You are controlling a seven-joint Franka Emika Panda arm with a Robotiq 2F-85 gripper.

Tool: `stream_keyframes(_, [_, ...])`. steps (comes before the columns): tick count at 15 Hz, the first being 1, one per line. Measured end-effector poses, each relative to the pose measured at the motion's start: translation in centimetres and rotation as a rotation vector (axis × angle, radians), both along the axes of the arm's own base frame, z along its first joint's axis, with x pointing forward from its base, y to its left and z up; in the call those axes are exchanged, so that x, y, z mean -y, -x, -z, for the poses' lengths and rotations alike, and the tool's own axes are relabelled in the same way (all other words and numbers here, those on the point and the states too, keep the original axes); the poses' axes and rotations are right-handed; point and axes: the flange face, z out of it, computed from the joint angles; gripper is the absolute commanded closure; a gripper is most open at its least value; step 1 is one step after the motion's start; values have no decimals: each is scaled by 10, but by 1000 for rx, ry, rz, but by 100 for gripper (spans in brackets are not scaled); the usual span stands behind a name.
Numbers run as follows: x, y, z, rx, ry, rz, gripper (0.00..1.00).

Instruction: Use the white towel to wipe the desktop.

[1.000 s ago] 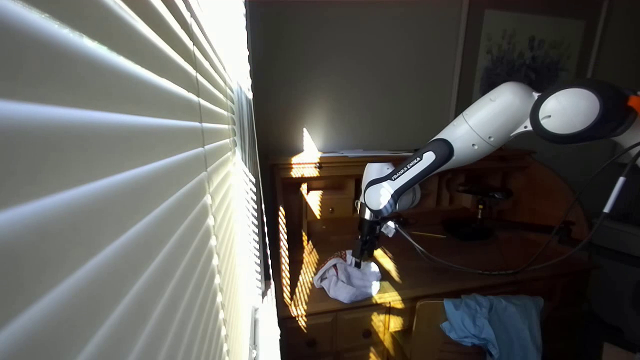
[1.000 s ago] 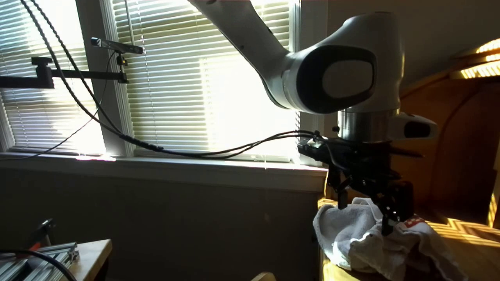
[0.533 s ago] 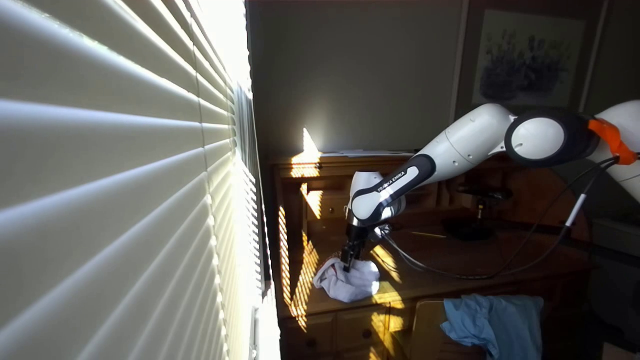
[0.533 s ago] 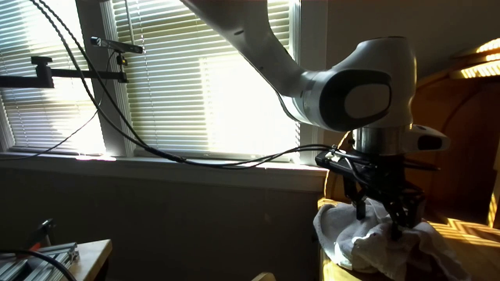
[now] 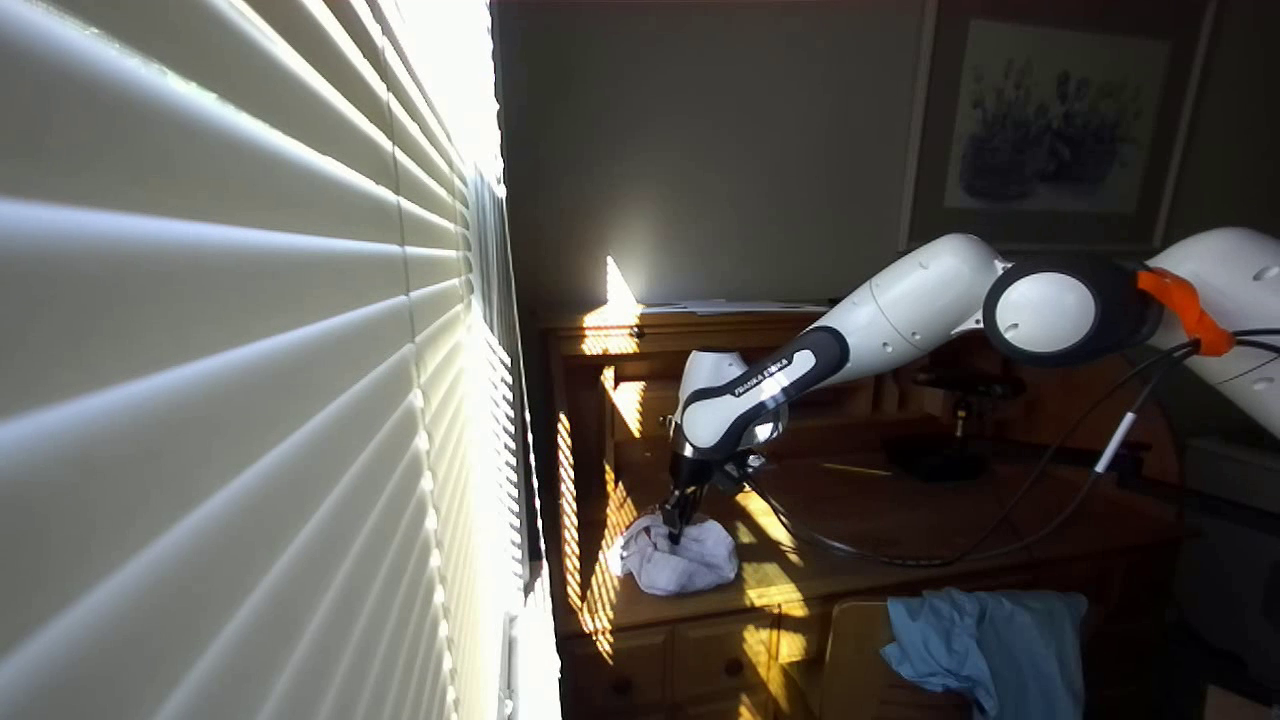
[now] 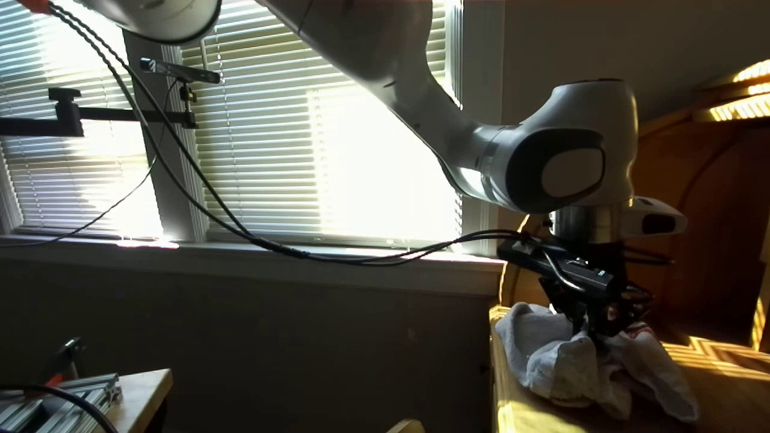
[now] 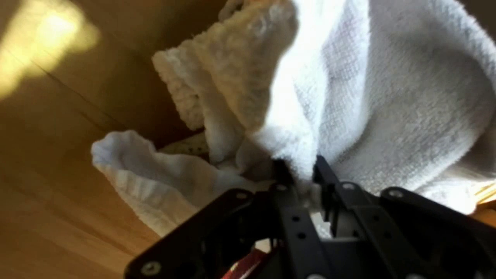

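Note:
The white towel [image 5: 695,565] lies crumpled on the wooden desktop [image 5: 860,520], near its front corner by the window. In an exterior view the towel [image 6: 559,370] shows a red patterned patch behind the fingers. My gripper [image 7: 297,168] points down into the cloth, and its jaws are closed on a bunched fold of the towel [image 7: 410,100]. Loose folds spread to both sides of the fingers in the wrist view. The lower part of the grip is hidden by cloth. Bare desktop [image 7: 50,166] shows beside the towel, with a bright sun patch.
Window blinds [image 5: 250,380] stand close beside the desk. A wooden hutch [image 5: 680,400] rises at the back of the desktop. A dark stand [image 5: 945,450] sits farther along it. Blue cloth [image 5: 990,640] hangs over a chair in front. Cables [image 6: 283,246] trail from the wrist.
The arm has come down and shifted toward the window side. The jaws have gone from wide apart to closed on the towel, which has bunched up and shifted slightly.

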Motion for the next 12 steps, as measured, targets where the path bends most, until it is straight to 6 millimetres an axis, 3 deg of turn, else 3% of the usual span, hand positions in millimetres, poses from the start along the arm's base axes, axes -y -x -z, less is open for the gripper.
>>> stream_keyframes(6, [15, -5, -3, 12, 8, 36, 98])
stream_keyframes(12, [78, -4, -3, 34, 16, 206, 98])
